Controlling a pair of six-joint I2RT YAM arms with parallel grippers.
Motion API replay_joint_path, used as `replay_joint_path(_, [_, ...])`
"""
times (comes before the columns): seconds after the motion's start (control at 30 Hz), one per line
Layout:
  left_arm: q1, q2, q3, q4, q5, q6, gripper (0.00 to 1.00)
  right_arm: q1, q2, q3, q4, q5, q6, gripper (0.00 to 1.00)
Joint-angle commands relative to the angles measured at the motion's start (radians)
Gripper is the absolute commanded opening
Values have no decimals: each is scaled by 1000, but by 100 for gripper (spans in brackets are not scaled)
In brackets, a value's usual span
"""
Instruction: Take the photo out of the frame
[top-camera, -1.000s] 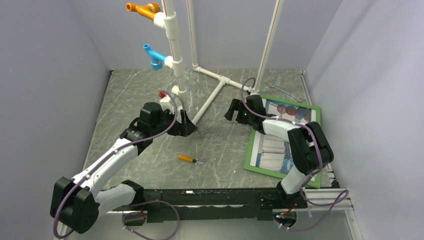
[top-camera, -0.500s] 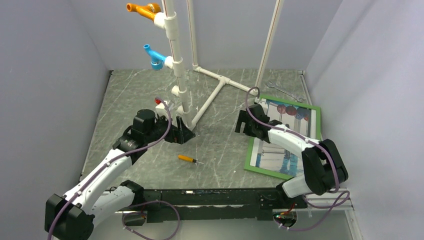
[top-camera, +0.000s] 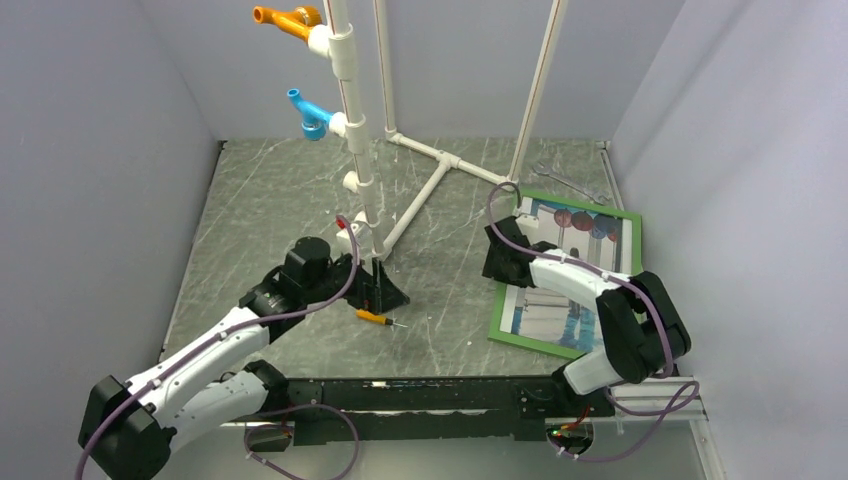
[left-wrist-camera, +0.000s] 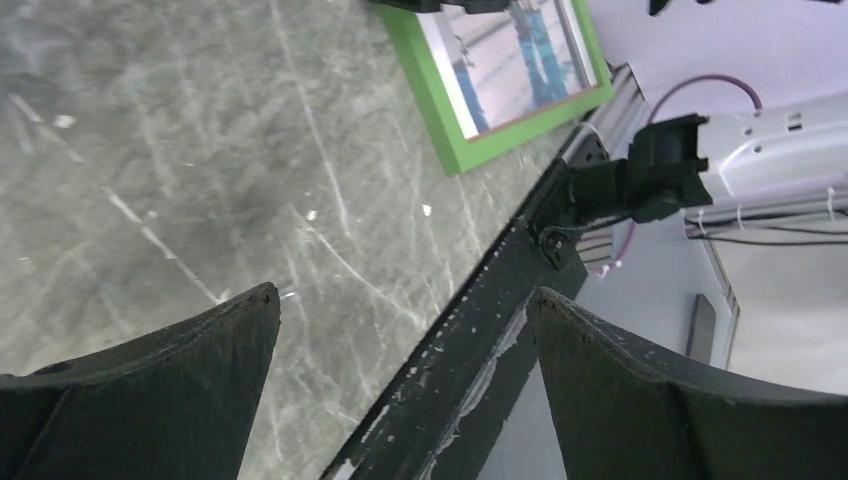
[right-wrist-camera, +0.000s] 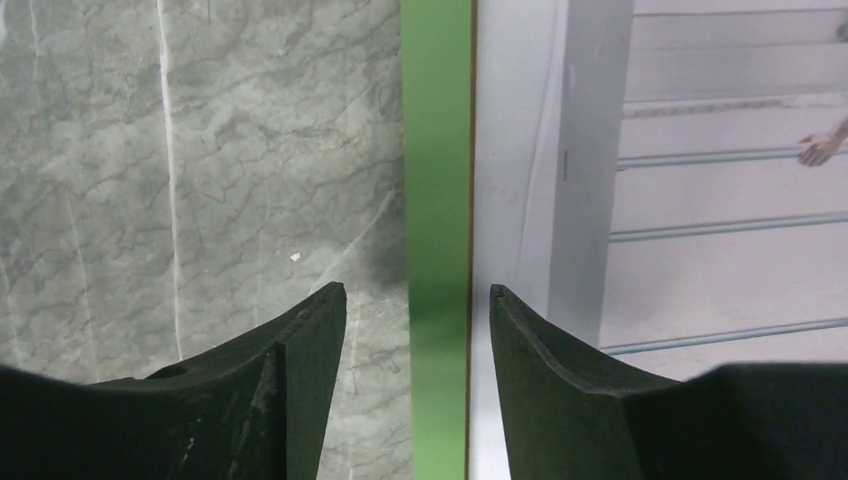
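The green frame (top-camera: 497, 312) lies flat at the right of the table with the photo (top-camera: 543, 305) inside it, balloons at its far end. My right gripper (top-camera: 503, 262) is open and sits low over the frame's left rail. In the right wrist view the green rail (right-wrist-camera: 437, 180) runs between my open fingers (right-wrist-camera: 415, 292), and the photo's white border (right-wrist-camera: 520, 150) lies beside the right finger. My left gripper (top-camera: 386, 290) is open and empty above the table's middle. Its wrist view (left-wrist-camera: 405, 300) shows the frame's near corner (left-wrist-camera: 452, 150) farther off.
An orange-handled screwdriver (top-camera: 374, 317) lies just under the left gripper. A white pipe stand (top-camera: 358, 160) with orange and blue fittings stands at the back. A wrench (top-camera: 566, 181) lies behind the frame. A black rail (top-camera: 430, 395) runs along the near edge. Walls close three sides.
The left gripper has moved right and nearer, from beside the pipe stand to over the screwdriver. The right gripper has moved from left of the frame onto its left rail.
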Motion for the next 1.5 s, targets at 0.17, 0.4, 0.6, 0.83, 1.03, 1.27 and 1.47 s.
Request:
replay_joint_path(0.17, [-139, 47, -2, 124, -59, -68, 99, 73, 77, 27, -54, 109, 131, 39])
replay_joint_path(0.4, [-168, 22, -14, 105, -101, -62, 99, 109, 72, 27, -87, 168, 161, 36])
replay_joint_path(0.6, [-168, 36, -53, 165, -112, -81, 99, 138, 37, -3, -34, 134, 171, 24])
replay_joint_path(0.83, [-168, 59, -64, 183, -114, -92, 99, 175, 62, 16, 23, 59, 206, 13])
replay_joint_path(1.03, [-169, 105, -114, 264, -106, -128, 99, 230, 56, 33, 101, -13, 220, 7])
replay_joint_path(1.27, [-169, 207, -177, 444, -46, -219, 99, 245, 41, 28, 204, -95, 232, 0])
replay_joint_path(1.47, [-170, 305, -161, 518, -5, -240, 99, 246, 14, -2, 292, -164, 261, 0])
